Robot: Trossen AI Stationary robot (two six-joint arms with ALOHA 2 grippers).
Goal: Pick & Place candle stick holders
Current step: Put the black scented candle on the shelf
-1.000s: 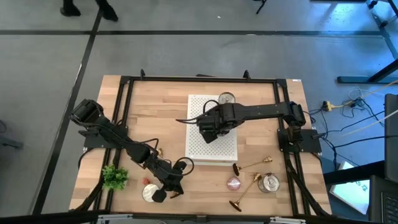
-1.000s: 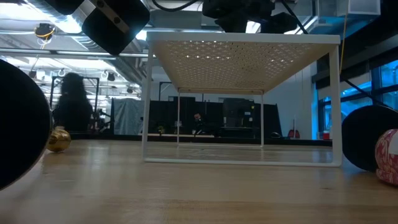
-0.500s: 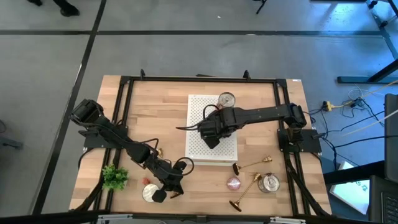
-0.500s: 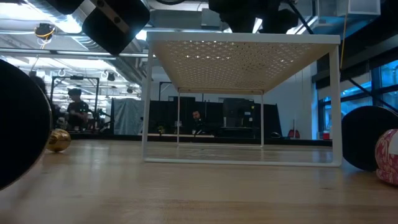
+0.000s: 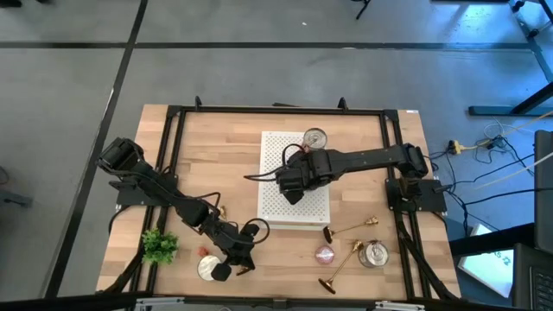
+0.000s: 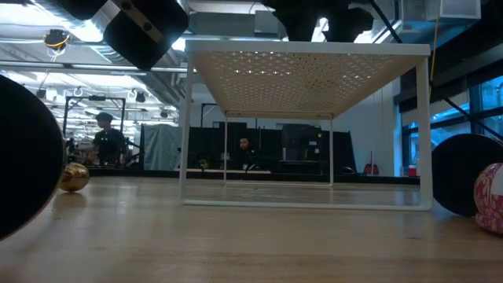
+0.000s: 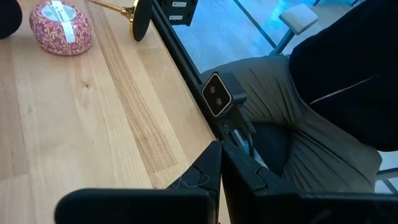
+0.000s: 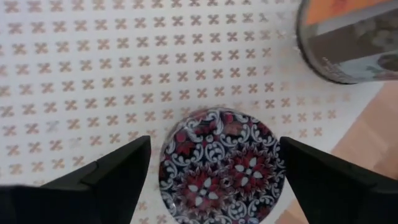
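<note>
The right gripper (image 8: 211, 171) hangs over the white perforated metal rack (image 5: 296, 186), its two dark fingers (image 8: 118, 171) spread wide apart. Between them, directly below, lies a round tin with a dark blue, red and white floral lid (image 8: 222, 165), not gripped. Beyond the fingers, near the rack's edge, stands a round silver tin (image 8: 348, 37) whose label cannot be read.

The left gripper (image 5: 238, 262) waits low at the near edge of the light wooden table (image 5: 216, 147), fingers pressed together, empty. Nearby lies a pink patterned disc with a white label strip (image 7: 61, 31); its print is illegible.

The slender brass candle stick holders (image 5: 350, 228) lie tipped on the table, two beside the rack's near right corner, another under the left gripper.
</note>
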